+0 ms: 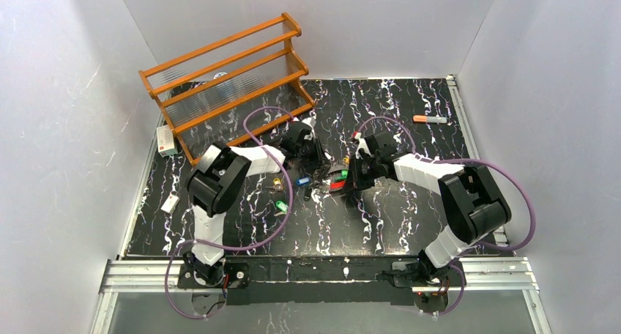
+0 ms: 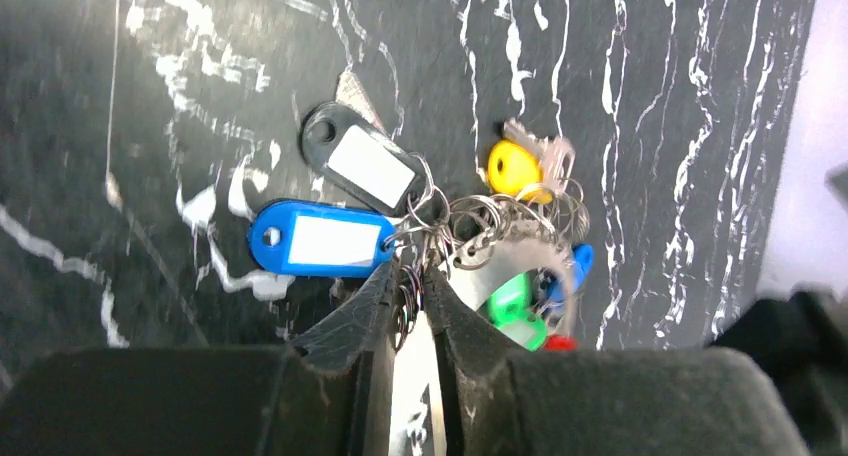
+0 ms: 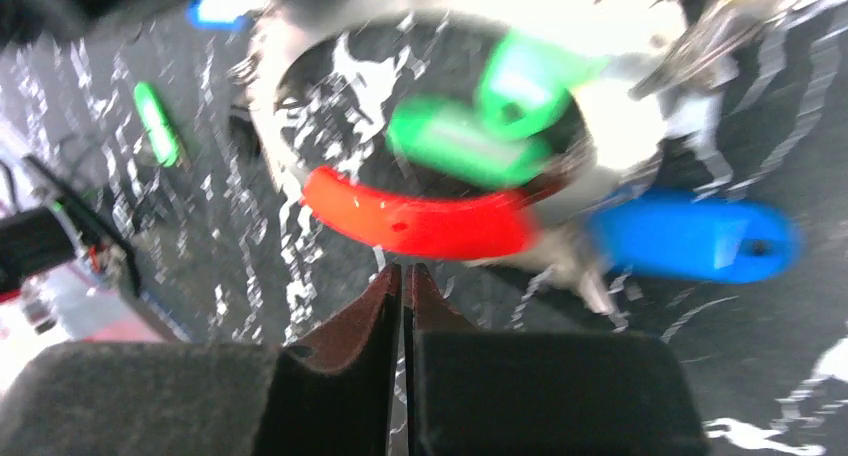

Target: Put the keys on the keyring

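The keyring (image 1: 335, 182) lies at the table's middle between both grippers, a ring with a red arc (image 3: 420, 221) and a fringe of tags. My left gripper (image 2: 410, 294) is just starting to open at small wire rings in that bundle, beside a blue tag (image 2: 320, 241), a black tag (image 2: 365, 163) and a yellow-headed key (image 2: 513, 168). My right gripper (image 3: 403, 270) is shut, its tips right at the red arc's lower edge, with nothing seen between them. Loose keys lie left of the ring: yellow (image 1: 277, 182), blue (image 1: 302, 180) and green (image 1: 279, 206).
A wooden rack (image 1: 227, 78) stands at the back left. An orange-capped marker (image 1: 430, 119) lies at the back right. A small white box (image 1: 166, 140) and a white scrap (image 1: 170, 203) sit along the left edge. White walls enclose the table.
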`<state>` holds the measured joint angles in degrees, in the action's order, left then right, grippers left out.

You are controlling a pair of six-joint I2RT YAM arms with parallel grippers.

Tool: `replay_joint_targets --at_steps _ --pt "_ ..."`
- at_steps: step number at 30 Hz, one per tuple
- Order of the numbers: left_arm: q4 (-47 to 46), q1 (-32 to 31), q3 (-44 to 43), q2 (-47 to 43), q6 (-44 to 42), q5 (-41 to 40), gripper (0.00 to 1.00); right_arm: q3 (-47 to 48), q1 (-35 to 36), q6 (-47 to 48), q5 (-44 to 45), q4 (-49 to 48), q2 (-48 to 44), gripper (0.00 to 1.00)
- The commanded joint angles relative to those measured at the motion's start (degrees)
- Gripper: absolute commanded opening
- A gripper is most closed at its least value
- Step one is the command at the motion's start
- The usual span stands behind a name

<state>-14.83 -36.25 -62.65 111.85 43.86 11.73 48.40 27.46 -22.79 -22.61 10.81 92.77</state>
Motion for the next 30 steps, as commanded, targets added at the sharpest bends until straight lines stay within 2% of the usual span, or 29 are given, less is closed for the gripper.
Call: replay_joint_targets --at_steps 1,3,8,12,17,22,30 --pt "9.13 -0.14 -6.48 3.41 -6.96 1.07 0.15 -2.28 1.89 -3.42 -7.05 0.81 -4.53 0.14" --pt "11.34 -0.14 -7.82 2.29 -8.75 -0.42 0.23 -2.13 1.82 -3.31 -4.49 1.53 -6.81 0.18" --pt "14.23 -0.09 -5.63 -4.76 -11.22 -4.9 0.46 1.42 0.32 -1.2 2.73 4.63 -10.2 0.34" --pt "14.48 -0.14 0.13 -11.71 -10.18 -6.34 0.52 3.2 -3.03 -0.28 3.93 2.08 -9.8 0.42" --pt "10.18 -0.14 10.48 -20.24 -4.24 -4.58 0.5 7.94 -6.16 1.89 4.2 2.11 -3.42 0.49" --pt "2.05 -0.86 21.37 -27.02 2.84 -1.49 0.38 12.74 -7.52 2.95 6.65 2.65 2.93 0.52" --pt "-3.72 -3.88 28.3 -28.12 6.3 -0.82 0.28 13.1 -7.68 2.97 7.67 3.75 8.14 0.48"
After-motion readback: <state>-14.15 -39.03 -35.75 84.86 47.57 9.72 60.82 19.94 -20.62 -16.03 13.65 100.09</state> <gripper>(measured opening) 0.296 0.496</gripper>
